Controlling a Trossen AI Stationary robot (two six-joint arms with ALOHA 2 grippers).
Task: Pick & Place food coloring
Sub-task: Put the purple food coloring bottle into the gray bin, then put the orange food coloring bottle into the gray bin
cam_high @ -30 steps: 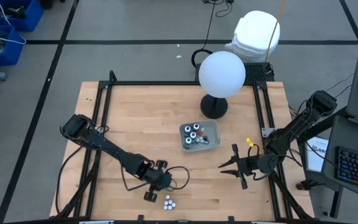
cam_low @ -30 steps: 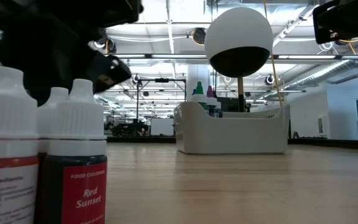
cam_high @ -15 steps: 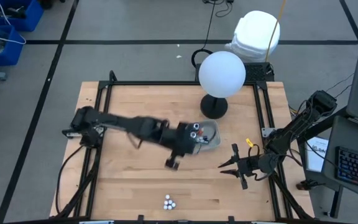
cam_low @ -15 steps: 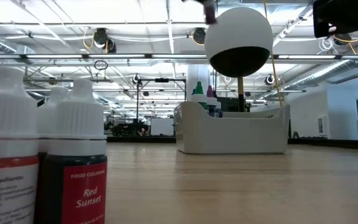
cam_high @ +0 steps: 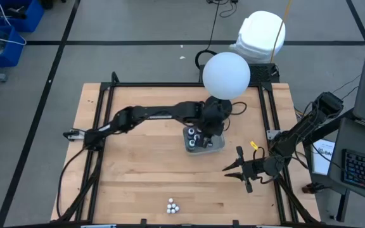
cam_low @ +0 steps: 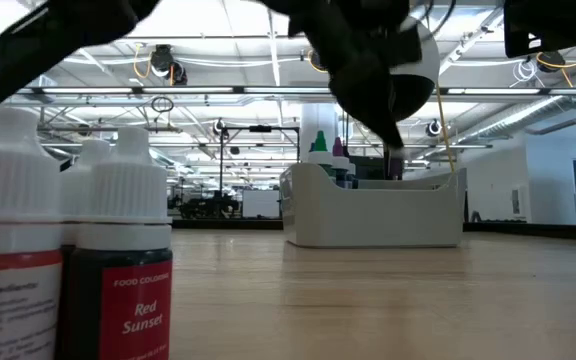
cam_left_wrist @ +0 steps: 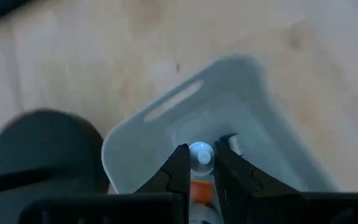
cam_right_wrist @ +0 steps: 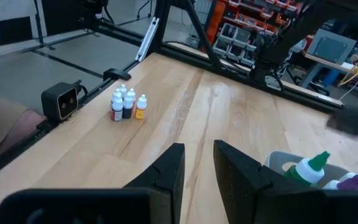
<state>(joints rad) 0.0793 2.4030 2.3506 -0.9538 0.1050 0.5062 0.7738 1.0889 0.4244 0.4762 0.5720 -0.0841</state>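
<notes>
Open wood lay left of the tray (cam_high: pixel 218 144); the lamp base (cam_high: pixel 217 109) blocked its far side.

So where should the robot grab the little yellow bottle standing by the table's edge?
Probably by its white cap, coming straight down from above. The yellow bottle stands upright, so the cap is its narrow top part. The other bottles stand close on one side, leaving little room to come in sideways.

Pale wooden table (cam_high: pixel 144 171), opaque grey plastic tray (cam_left_wrist: pixel 253 93)
</notes>
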